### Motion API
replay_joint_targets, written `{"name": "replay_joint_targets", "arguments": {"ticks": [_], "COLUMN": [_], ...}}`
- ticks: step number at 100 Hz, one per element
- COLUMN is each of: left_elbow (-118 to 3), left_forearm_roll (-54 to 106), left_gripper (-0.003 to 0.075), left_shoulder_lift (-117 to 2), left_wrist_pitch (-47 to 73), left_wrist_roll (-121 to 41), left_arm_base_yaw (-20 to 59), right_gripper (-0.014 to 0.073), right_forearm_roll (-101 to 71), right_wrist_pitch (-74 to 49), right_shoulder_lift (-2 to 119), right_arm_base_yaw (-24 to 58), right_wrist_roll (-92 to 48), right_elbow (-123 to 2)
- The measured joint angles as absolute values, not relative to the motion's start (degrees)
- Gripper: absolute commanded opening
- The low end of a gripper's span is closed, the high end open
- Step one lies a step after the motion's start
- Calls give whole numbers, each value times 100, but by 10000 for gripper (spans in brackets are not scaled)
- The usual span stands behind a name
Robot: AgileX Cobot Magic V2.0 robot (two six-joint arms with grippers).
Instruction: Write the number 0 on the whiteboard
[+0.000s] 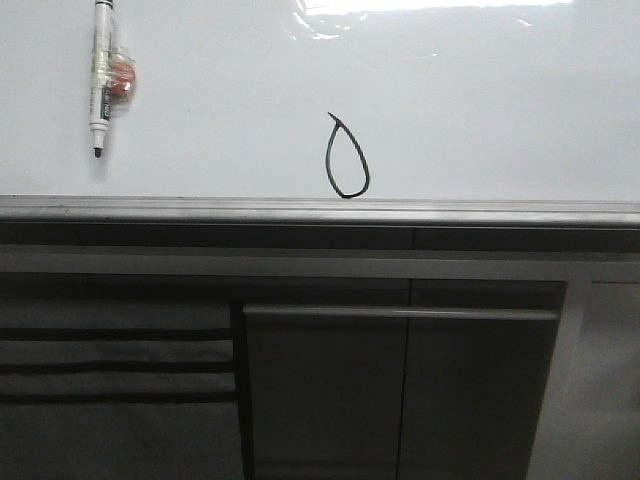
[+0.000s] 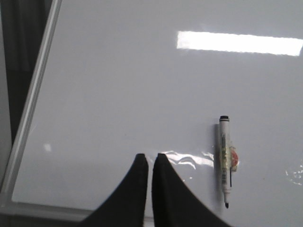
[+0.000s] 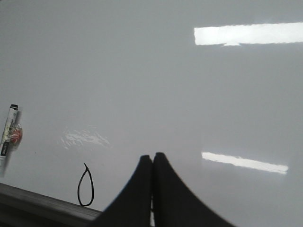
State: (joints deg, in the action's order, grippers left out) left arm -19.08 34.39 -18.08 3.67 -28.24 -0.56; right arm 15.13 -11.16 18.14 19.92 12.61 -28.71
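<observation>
Since a closed black loop, the number 0 (image 1: 347,158), already sits on the whiteboard (image 1: 480,110) at about 6 o'clock by its lower rail, the writing looks done. The marker (image 1: 102,75) lies apart at 10 o'clock. Only the wrist views show the left gripper (image 2: 149,160) and right gripper (image 3: 152,158), jaws closed, holding nothing.

Dark grey cabinet panels (image 1: 400,390) below (grey rail (image 1: 300,262) across top).

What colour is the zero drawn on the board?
Black, a thin line on the white board; the zero shows best in the front view.
</observation>
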Motion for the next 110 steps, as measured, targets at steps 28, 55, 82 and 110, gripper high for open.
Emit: {"name": "replay_joint_targets", "arguments": {"ticks": [28, 55, 82, 110], "left_elbow": [-844, -25, -25, -25], "left_forearm_roll": [3414, 3063, 1589, -90], "left_gripper": [-20, -20, -20, -20], "left_shoulder_lift": [-1603, -61, 31, 31], "left_wrist_pitch": [198, -397, -342, -243], "left_wrist_roll": [-2824, -2824, -1784, 0], "left_arm_base_yaw": [70, 577, 688, 688], "right_gripper": [-73, -73, -73, -73], "right_forearm_roll": [1512, 1512, 1512, 1512], "right_wrist_pitch": [-1104, -1104, -1104, -1104], "right_shoulder_lift": [1812, 1812, 1812, 1812], "right_arm_base_yaw": [1992, 1992, 1992, 1992], "right_wrist_roll": [1261, 1261, 1261, 1261], "right_elbow": [-2739, -2739, -2736, -2736]}}
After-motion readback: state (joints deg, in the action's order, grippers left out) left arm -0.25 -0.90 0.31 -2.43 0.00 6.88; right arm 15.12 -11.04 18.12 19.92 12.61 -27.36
